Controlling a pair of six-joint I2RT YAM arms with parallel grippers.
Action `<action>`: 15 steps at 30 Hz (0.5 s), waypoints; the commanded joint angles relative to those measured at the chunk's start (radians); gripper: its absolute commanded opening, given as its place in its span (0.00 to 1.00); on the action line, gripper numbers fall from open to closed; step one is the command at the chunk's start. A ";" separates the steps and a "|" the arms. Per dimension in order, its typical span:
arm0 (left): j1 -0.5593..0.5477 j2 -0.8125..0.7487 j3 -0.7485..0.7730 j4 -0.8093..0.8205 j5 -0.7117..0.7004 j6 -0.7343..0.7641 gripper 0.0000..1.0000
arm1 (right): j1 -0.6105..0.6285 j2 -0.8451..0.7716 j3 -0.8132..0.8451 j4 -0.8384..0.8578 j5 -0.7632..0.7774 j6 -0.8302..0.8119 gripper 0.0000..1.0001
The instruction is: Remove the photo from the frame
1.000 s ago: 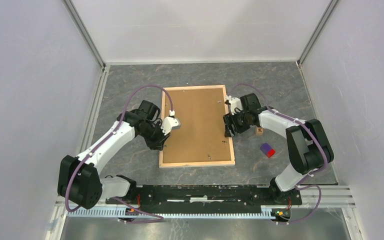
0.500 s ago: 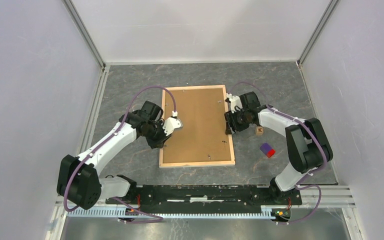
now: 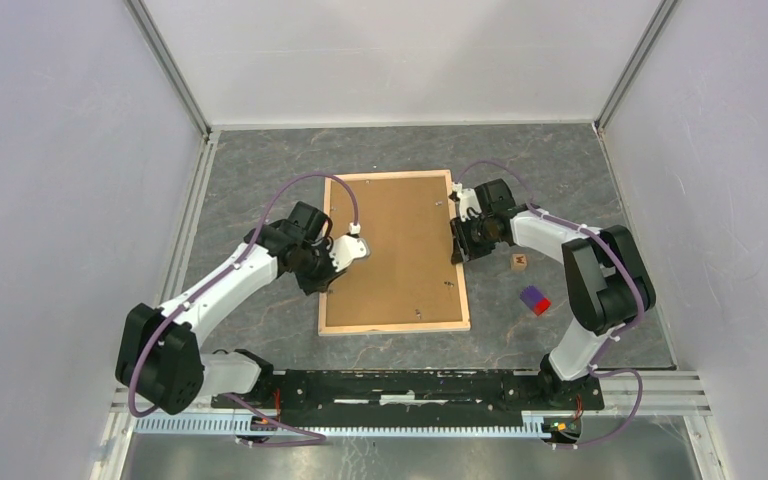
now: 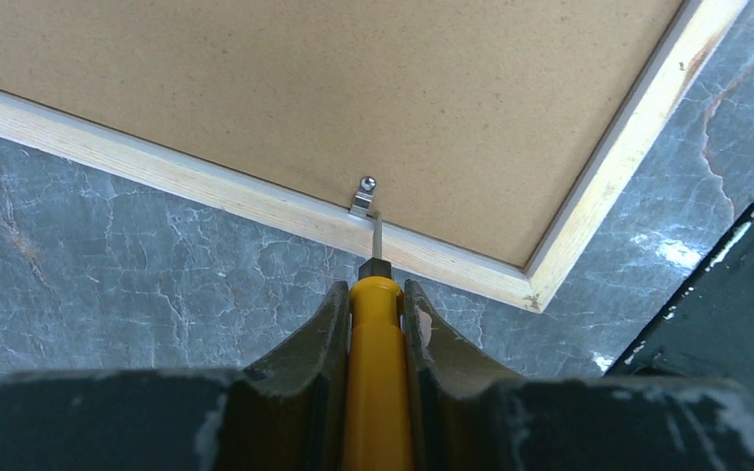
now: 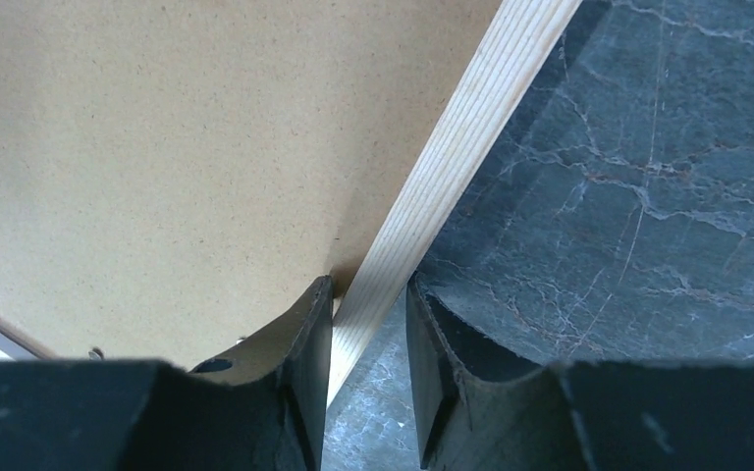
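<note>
Currently the frame (image 3: 394, 326) is lying face down on the table (image 3: 260, 160) with its brown backing panel (image 3: 400, 230) facing up. It is sitting between the two grippers. Its left rail is running just ahead of the left gripper (image 4: 376, 294), and its right rail is passing straight between the fingers of the right gripper (image 5: 371, 299).

The left gripper is clenching a yellow-handled screwdriver (image 4: 376, 392), its fingers (image 4: 329, 329) pressing on both sides of the handle with no gap showing. The thin metal blade is reaching out ahead of the fingertips and across the pale wood rail. Its tip is meeting a small metal clip (image 4: 363, 196) at the inner side of that rail, where the wood borders the backing panel.

The right gripper is standing partly open and straddling the frame's right rail. One finger (image 5: 304, 339) is sitting on the panel side, touching or nearly touching the rail's inner edge. The other is hanging over the table on the outer side, with a sliver of grey stone showing between it and the wood, so nothing is being clamped. Near that gripper's outer side a small wooden block (image 3: 519, 262) is sitting on the table, and a blue and red block (image 3: 534, 300) is lying a little nearer the arm bases.
</note>
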 commanded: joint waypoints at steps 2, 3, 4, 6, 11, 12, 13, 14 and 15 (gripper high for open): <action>-0.001 0.030 0.039 0.053 -0.049 0.042 0.02 | 0.015 0.017 0.001 -0.014 0.028 -0.023 0.31; -0.001 0.037 0.041 0.057 -0.049 0.042 0.02 | 0.015 0.020 0.003 -0.017 0.028 -0.028 0.28; -0.002 0.042 0.043 0.064 -0.053 0.040 0.02 | 0.015 0.022 0.003 -0.018 0.028 -0.031 0.25; -0.002 0.048 0.043 0.082 -0.060 0.038 0.02 | 0.015 0.027 0.001 -0.019 0.025 -0.038 0.16; -0.001 0.055 0.053 0.106 -0.053 0.048 0.02 | 0.022 0.042 0.009 -0.026 0.012 -0.049 0.00; -0.001 0.059 0.058 0.109 -0.049 0.049 0.02 | 0.024 0.047 0.013 -0.029 0.013 -0.073 0.00; -0.002 0.062 0.061 0.113 -0.046 0.048 0.02 | 0.024 0.053 0.016 -0.030 0.011 -0.074 0.00; -0.002 0.064 0.065 0.118 -0.045 0.049 0.02 | 0.024 0.058 0.019 -0.032 0.008 -0.074 0.00; -0.002 0.066 0.067 0.126 -0.045 0.050 0.02 | 0.026 0.061 0.022 -0.033 0.007 -0.074 0.00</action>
